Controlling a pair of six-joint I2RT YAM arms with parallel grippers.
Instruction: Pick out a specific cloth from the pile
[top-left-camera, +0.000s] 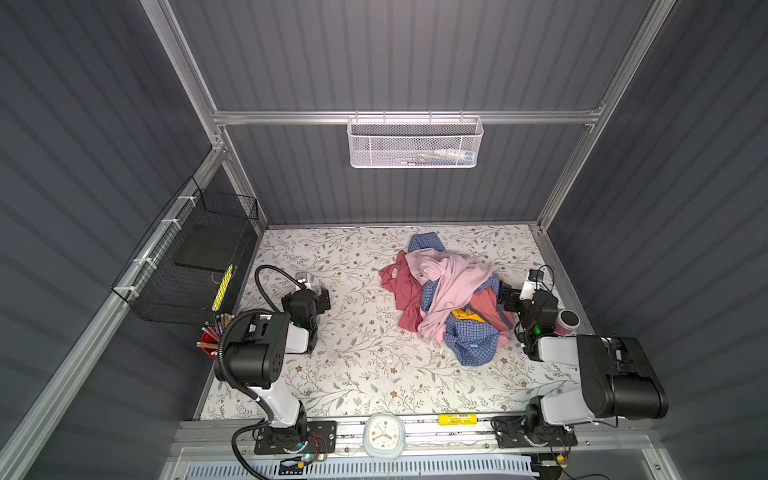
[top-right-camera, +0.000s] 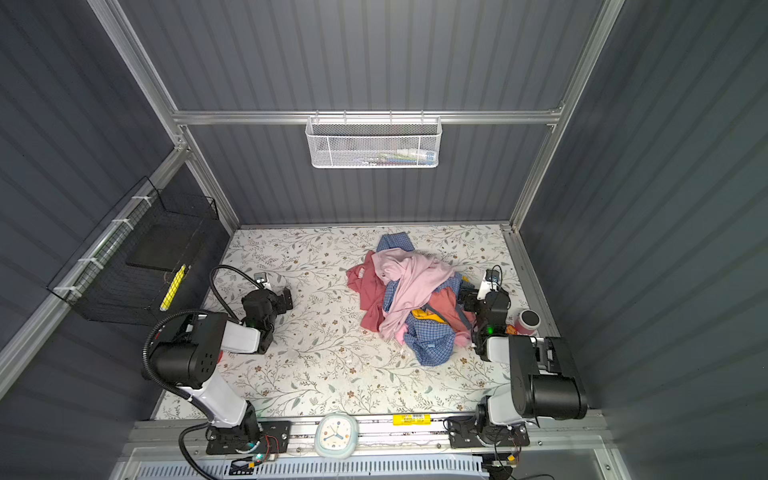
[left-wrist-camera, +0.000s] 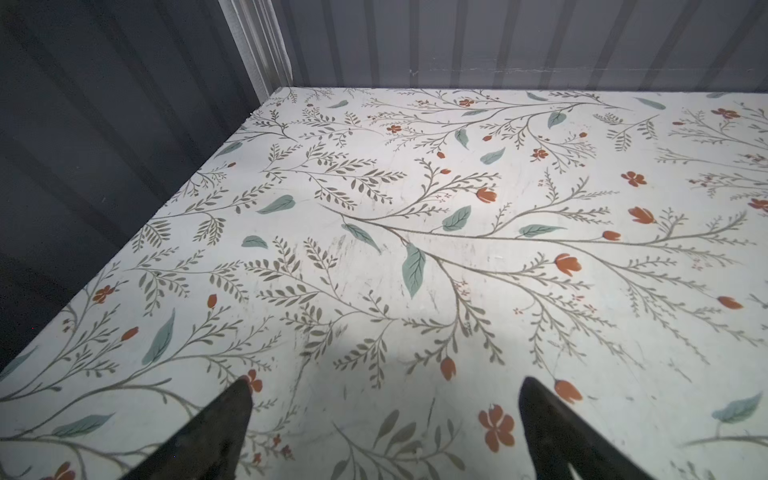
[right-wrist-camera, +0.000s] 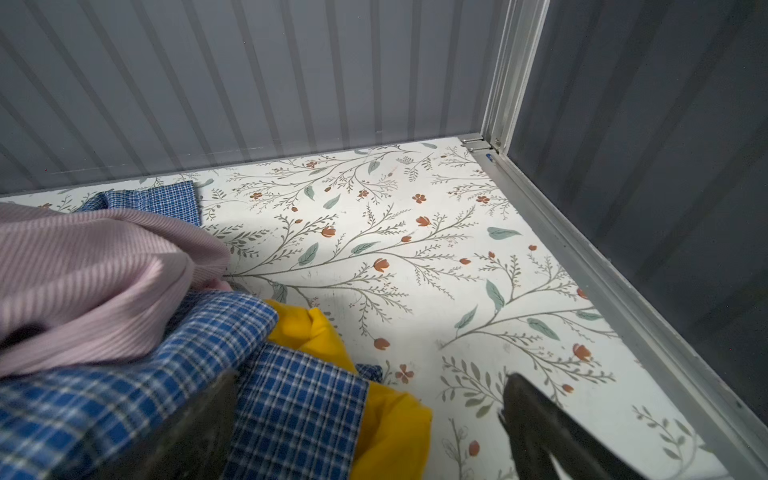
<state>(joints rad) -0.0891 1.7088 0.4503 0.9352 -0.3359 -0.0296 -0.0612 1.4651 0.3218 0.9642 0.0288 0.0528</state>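
**Item, the cloth** (top-left-camera: 402, 293): plain dusty rose, on the left flank of the pile (top-left-camera: 469, 340). Its outer edge lies exposed on the worktop (top-left-camera: 353, 374). Its inner part is tucked under the pale pink garment (top-left-camera: 449, 278).

**Item, my left jaws:** wide apart and empty, over bare worktop, well apart from the pile. The left wrist view shows only the floral surface between them.

**Item, my right jaws:** wide apart, holding nothing, at the pile's right flank. One fingertip (right-wrist-camera: 199, 419) is over the blue checked fabric (right-wrist-camera: 291, 407), and I cannot tell whether it touches. Yellow fabric (right-wrist-camera: 390, 432) lies just beside, and the other tip is over bare worktop.

**Step in hand, as I judge it:** the approach, with nothing gripped yet.

**Next move, as I judge it:** my left side faces the cloth. I would reach across, pinch the rose edge alone, and draw it leftward from under the pink.

**Room:**
- **Open:** the worktop between my left jaws and the cloth, and in front of the pile.
- **Tight:** the side rail (right-wrist-camera: 582, 266) and a pink container (top-left-camera: 567, 322) by my right arm, and the back wall (top-left-camera: 395, 195) near the pile's far checked end.
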